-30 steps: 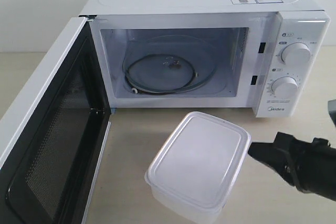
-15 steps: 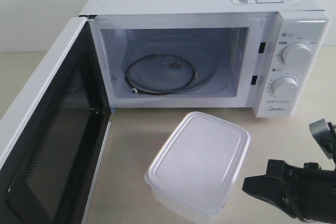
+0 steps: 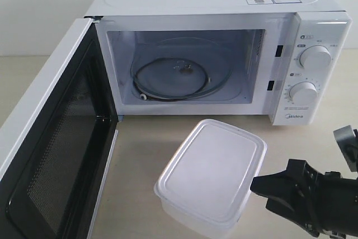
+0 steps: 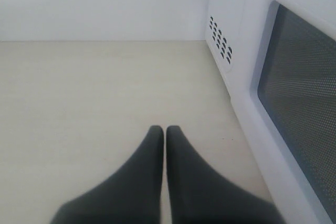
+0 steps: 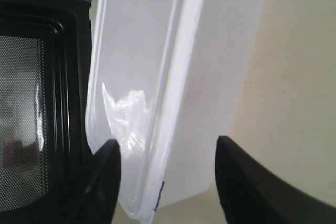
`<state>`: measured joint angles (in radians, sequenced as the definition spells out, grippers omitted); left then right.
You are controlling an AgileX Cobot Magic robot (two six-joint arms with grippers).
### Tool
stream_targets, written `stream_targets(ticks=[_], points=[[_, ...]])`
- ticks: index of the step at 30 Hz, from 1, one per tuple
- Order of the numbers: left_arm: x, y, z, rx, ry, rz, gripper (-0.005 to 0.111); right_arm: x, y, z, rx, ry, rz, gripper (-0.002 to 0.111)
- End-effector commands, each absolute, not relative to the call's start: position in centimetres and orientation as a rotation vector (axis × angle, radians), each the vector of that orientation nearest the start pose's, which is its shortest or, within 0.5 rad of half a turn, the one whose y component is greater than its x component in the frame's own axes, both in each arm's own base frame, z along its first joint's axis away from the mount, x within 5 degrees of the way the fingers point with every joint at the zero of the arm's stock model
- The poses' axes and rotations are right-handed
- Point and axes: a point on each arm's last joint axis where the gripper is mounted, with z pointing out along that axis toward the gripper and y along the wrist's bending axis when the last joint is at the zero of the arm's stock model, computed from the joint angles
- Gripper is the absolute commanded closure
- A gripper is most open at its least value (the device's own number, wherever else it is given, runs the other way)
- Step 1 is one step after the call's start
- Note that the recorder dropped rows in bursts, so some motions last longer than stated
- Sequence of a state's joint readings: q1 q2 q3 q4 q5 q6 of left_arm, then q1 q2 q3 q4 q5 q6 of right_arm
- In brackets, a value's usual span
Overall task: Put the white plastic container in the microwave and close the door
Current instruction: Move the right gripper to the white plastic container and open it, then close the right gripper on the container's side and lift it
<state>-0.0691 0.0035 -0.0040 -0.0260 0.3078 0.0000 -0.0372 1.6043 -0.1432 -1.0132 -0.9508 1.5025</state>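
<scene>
Running off-frame: door [image 3: 53, 155], right tool [image 3: 260, 194]

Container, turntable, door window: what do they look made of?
White plastic container: translucent white plastic, semi-gloss; lid glints in the right wrist view.
Turntable: clear glass, apparently; the ring under it shows through.
Door window: dark perforated mesh, probably metal, in a glossy black frame.

Microwave [image 3: 224, 4] white; door [image 3: 50, 160] black-framed, dark dotted mesh; container [image 3: 215, 172] translucent white; table [image 3: 140, 138] beige; right fingers [image 5: 247, 192] black
</scene>
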Motion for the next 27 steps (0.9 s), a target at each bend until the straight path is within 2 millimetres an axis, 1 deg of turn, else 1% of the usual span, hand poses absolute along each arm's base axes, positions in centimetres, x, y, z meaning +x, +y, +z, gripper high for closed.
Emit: stream_targets(ticks=[1,4,8,12,13,16,18,20,27], points=[[5.4,-0.4,18.6,0.047,1.786,-0.070,0.102,17.3,5.4,11.9,0.618,2.273,1.239,0.056],[5.4,-0.4,18.6,0.047,1.786,-0.070,0.102,17.5,5.2,11.9,0.680,2.246,1.231,0.056],[5.4,-0.4,18.6,0.047,1.786,-0.070,0.102,17.7,4.9,11.5,0.713,2.287,1.178,0.056],[5.4,-0.4,18.6,0.047,1.786,-0.070,0.102,19.0,4.9,12.1,0.730,2.259,1.206,0.056],[5.4,-0.4,18.6,0.047,1.786,-0.070,0.102,19.1,5.1,12.1,0.723,2.264,1.210,0.056],[5.4,-0.4,18.6,0.047,1.786,-0.070,0.102,19.2,6.7,11.9,0.659,2.354,1.174,0.056],[5.4,-0.4,18.6,0.047,1.786,-0.070,0.102,19.7,7.6,12.0,0.659,2.375,1.126,0.056],[5.4,-0.4,18.6,0.047,1.786,-0.070,0.102,20.2,8.2,12.2,0.616,2.386,1.118,0.056],[5.4,-0.4,18.6,0.047,1.786,-0.070,0.102,20.9,9.0,12.5,0.630,2.387,1.089,0.056]])
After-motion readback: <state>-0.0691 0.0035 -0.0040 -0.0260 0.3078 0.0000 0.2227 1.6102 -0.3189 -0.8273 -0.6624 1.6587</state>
